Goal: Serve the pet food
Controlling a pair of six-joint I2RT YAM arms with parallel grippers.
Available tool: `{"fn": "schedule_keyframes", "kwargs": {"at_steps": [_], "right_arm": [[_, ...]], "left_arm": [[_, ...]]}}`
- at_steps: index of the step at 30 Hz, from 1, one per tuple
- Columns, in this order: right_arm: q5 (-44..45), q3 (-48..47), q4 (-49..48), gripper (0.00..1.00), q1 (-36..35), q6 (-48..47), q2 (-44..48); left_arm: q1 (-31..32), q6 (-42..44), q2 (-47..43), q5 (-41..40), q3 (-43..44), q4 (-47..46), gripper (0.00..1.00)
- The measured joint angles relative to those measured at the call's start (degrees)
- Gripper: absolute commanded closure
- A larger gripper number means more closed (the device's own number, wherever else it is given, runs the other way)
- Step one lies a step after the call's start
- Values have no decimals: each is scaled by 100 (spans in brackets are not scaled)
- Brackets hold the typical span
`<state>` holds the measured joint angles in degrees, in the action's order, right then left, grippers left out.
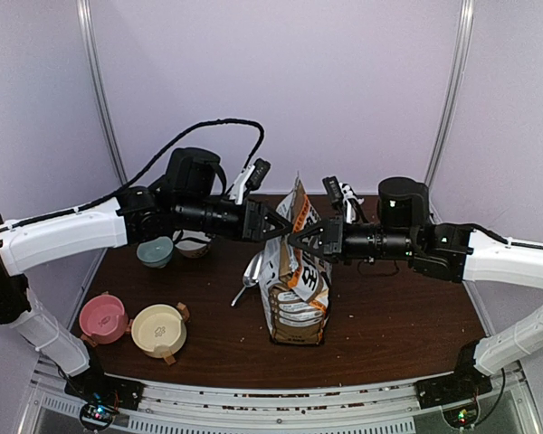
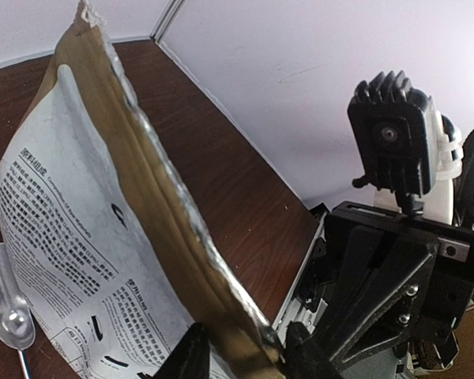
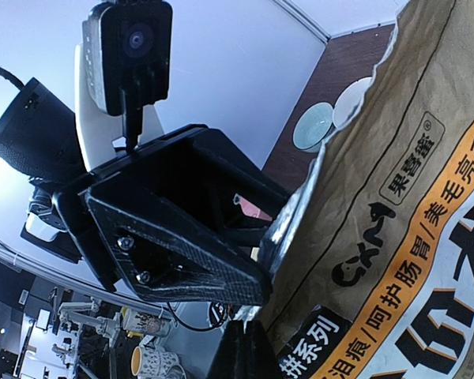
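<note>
bright, even light pours down from overhead, laying soft shadows on the table beneath both arms. glare flashes off the foil lip of the bag right at the left gripper, and off the scoop out to its side. print just beside the right gripper is crisp, the clutter far beyond it is soft, and the edges are bowed.

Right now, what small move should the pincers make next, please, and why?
Probably close the left pincer on the bag's edge: only the right pincer pinches one side of the torn top of the upright bag, whose mouth looks nearly shut.
</note>
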<state>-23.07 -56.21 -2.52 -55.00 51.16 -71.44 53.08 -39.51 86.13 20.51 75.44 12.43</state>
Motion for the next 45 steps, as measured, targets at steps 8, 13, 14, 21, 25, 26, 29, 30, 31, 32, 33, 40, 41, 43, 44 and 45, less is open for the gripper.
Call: {"fn": "schedule_keyframes", "kwargs": {"at_steps": [8, 13, 14, 21, 25, 26, 29, 30, 31, 32, 33, 40, 41, 43, 44, 45], "right_arm": [[0, 2, 55, 100, -15, -20, 0], [0, 2, 74, 100, -26, -35, 0], [0, 2, 81, 100, -28, -37, 0], [15, 0, 210, 100, -37, -70, 0], [55, 0, 319, 100, -52, -138, -4], [63, -2, 341, 100, -57, -151, -9], [87, -35, 442, 100, -63, -188, -37], [92, -55, 472, 100, -63, -192, -48], [96, -61, 483, 100, -63, -197, -59], [101, -68, 494, 100, -66, -199, -68], [103, -72, 496, 100, -66, -203, -74], [81, -219, 483, 100, -103, -297, -186], [72, -240, 476, 100, -107, -297, -210], [39, -245, 424, 100, -109, -295, -254], [26, -245, 402, 100, -111, -295, -278], [7, -245, 376, 100, -114, -293, -299]], "left_arm": [[13, -4, 0, 52, 0, 9, 79], [13, -13, 2, 120, 2, 2, 85], [13, -22, 2, 140, 2, 2, 86], [11, -85, 17, 245, 2, -35, 95], [11, -103, 52, 308, 2, -50, 100], [11, -111, 68, 321, 2, -55, 100], [11, -125, 103, 350, 2, -70, 93], [11, -129, 111, 352, 7, -70, 90], [11, -133, 120, 352, 15, -59, 88], [11, -133, 125, 354, 39, -26, 85], [11, -127, 127, 352, 66, 0, 83], [13, -55, 131, 341, 328, 350, 76], [13, -44, 131, 317, 378, 450, 76], [13, -11, 131, 254, 428, 590, 75], [13, 11, 131, 216, 457, 662, 75], [13, 31, 131, 162, 474, 734, 75]]}}
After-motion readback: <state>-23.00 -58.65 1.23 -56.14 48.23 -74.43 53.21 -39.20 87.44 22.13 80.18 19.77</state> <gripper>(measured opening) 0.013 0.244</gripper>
